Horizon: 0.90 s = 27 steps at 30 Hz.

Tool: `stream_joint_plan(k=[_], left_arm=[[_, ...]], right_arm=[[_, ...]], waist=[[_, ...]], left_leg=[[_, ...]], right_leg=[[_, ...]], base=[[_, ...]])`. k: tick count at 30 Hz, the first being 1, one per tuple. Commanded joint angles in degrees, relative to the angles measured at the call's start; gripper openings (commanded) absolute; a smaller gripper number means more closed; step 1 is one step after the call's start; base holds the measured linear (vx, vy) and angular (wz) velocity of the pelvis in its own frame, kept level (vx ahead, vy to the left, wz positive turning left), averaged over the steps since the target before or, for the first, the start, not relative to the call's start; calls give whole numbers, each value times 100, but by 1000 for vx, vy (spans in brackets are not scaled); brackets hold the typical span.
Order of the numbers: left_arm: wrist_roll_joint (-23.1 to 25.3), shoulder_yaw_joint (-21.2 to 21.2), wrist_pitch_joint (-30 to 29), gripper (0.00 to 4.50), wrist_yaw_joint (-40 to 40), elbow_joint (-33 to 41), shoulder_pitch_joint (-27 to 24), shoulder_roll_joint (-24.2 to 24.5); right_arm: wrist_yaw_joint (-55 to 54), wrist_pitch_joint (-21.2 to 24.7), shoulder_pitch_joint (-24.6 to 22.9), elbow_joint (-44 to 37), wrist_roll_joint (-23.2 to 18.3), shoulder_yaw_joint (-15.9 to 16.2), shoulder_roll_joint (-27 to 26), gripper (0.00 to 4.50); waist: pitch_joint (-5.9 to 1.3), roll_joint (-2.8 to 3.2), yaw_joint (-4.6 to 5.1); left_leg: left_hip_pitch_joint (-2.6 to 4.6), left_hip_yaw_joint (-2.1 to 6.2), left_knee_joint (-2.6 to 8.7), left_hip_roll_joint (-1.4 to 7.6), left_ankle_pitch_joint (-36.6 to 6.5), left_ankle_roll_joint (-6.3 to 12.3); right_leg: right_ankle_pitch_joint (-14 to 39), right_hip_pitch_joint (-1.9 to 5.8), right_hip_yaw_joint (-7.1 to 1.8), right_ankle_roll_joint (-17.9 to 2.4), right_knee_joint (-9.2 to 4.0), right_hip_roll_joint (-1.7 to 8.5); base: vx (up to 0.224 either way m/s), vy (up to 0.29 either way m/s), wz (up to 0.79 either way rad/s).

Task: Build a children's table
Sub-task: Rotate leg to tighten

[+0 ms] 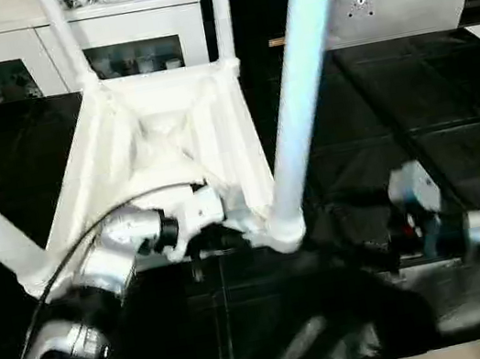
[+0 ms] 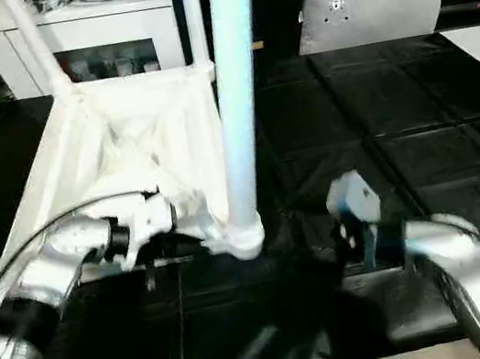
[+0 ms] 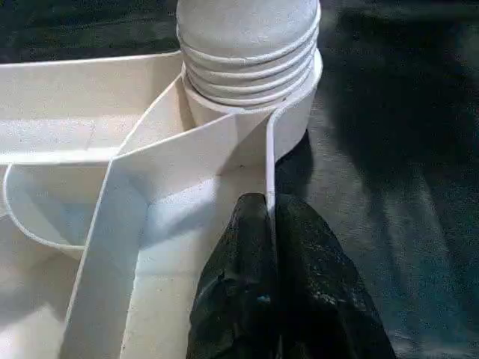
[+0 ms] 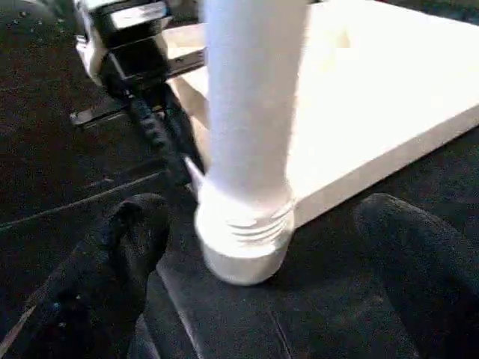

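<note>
Left gripper (image 3: 271, 224) pinches the tabletop's rim (image 3: 271, 161); wide-open right gripper (image 4: 262, 247) flanks the partly threaded leg (image 4: 251, 112), which may tilt or cross-thread.

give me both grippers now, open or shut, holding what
Left gripper: shut on the rim of the table top.
Right gripper: open, holding nothing, fingers either side of the leg.

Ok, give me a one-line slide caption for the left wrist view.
Left gripper shut on the thin rim of the upturned table top, beside a leg screwed into its corner socket.
</note>
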State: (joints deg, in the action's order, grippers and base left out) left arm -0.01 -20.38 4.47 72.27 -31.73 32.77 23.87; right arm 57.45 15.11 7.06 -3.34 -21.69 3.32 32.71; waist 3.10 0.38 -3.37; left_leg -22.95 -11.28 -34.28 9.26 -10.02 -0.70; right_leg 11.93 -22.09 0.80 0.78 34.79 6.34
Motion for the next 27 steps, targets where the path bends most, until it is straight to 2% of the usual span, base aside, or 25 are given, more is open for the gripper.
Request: stream_joint_plan(k=[1,2,4,5,6,7,9,12,13,16,19,27], left_arm=[[-184,-103,-19,0,152,451,-170,-80],[-193,-139,-25,0,204,582,-228,-57],[-193,-189,-44,0,271,754,-307,-21],[-193,-189,-44,0,271,754,-307,-21],[-168,-217,-69,0,285,864,-361,2],[-136,-264,-100,0,323,971,-420,30],[-79,-306,-108,0,343,1011,-448,56],[-41,-331,-142,0,357,1058,-466,72],[-38,-336,-144,0,367,1059,-464,74],[-24,-354,-176,0,430,1080,-465,90],[-18,-372,-187,0,453,1082,-457,100],[-29,-415,-211,0,498,1015,-403,109]], right_arm=[[246,-44,165,203,9,154,34,422],[415,-30,269,317,-31,219,31,422],[652,-2,426,484,-101,301,4,380],[652,-2,426,484,-101,301,4,380],[822,2,550,619,-112,372,-24,367],[1123,-20,727,836,-73,539,-45,352],[1326,-21,891,1060,-30,664,-76,334],[1492,-68,1128,1417,63,789,-131,321],[1506,-78,1176,1485,75,803,-151,296],[1646,-49,1293,1664,57,851,-194,283],[1721,-77,1365,1816,71,873,-235,250],[1829,72,1385,1914,-166,808,-432,207]], waist=[[-368,-78,-9],[-371,-93,-5],[-367,-76,-28],[-373,-73,-34],[-377,-93,-38],[-370,-113,-30],[-366,-93,-33],[-375,-105,-38],[-374,-92,-41],[-388,-89,-52],[-398,-85,-56],[-398,-73,-55]], left_leg=[[189,134,457,383,-1284,367],[192,133,454,388,-1244,382],[199,123,448,385,-1211,404],[198,125,445,383,-1216,399],[197,123,445,383,-1205,394],[190,120,447,382,-1225,394],[194,121,446,386,-1249,373],[198,111,434,384,-1200,349],[188,111,435,376,-1158,346],[192,104,423,372,-1113,345],[192,99,412,370,-1033,384],[196,101,423,374,-1122,330]], right_leg=[[557,148,-95,-1430,-352,226],[514,147,-89,-1445,-346,220],[507,139,-92,-1455,-343,215],[512,142,-87,-1464,-334,215],[532,143,-84,-1450,-325,212],[596,142,-83,-1443,-333,211],[671,128,-81,-1456,-331,212],[628,128,-88,-1470,-318,208],[601,134,-82,-1485,-317,208],[495,140,-81,-1493,-304,201],[343,144,-74,-1546,-285,194],[413,145,-70,-1572,-286,189]], base=[[0,0,0],[0,0,0],[0,0,0],[0,0,0],[0,0,0],[0,0,0],[0,0,0],[0,0,0],[0,0,0],[0,0,0],[0,0,0],[0,0,0]])
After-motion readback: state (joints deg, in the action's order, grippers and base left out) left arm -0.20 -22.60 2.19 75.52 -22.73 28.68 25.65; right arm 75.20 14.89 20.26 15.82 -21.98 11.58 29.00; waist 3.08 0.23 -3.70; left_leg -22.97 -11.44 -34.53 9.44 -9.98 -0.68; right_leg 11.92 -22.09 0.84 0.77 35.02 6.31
